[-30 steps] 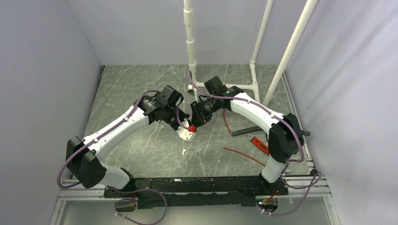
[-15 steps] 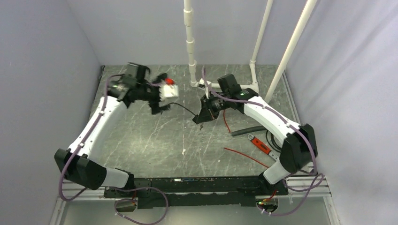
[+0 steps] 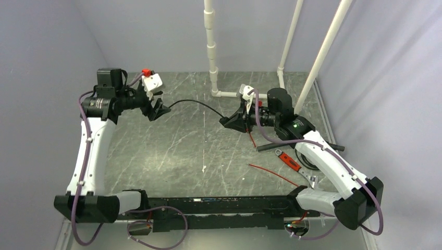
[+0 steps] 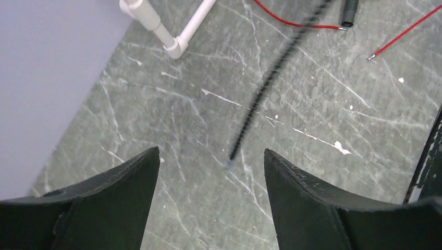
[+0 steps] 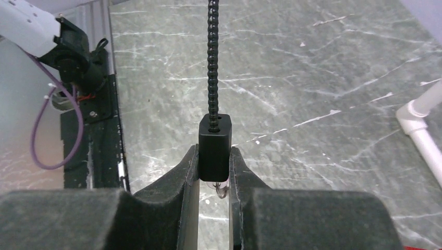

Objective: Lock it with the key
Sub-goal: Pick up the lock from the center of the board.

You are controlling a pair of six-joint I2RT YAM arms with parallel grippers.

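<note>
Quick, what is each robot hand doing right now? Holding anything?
Left gripper: open, jaws wide apart, holding nothing.
Right gripper: closed on the black lock at the end of its cable.

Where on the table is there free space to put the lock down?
The widest bare patch is the middle and near left of the table, bordered by the left arm, the black cable and the front rail. The right side is crowded: red wires, a black tube and a red-handled tool lie beside the right arm.
</note>
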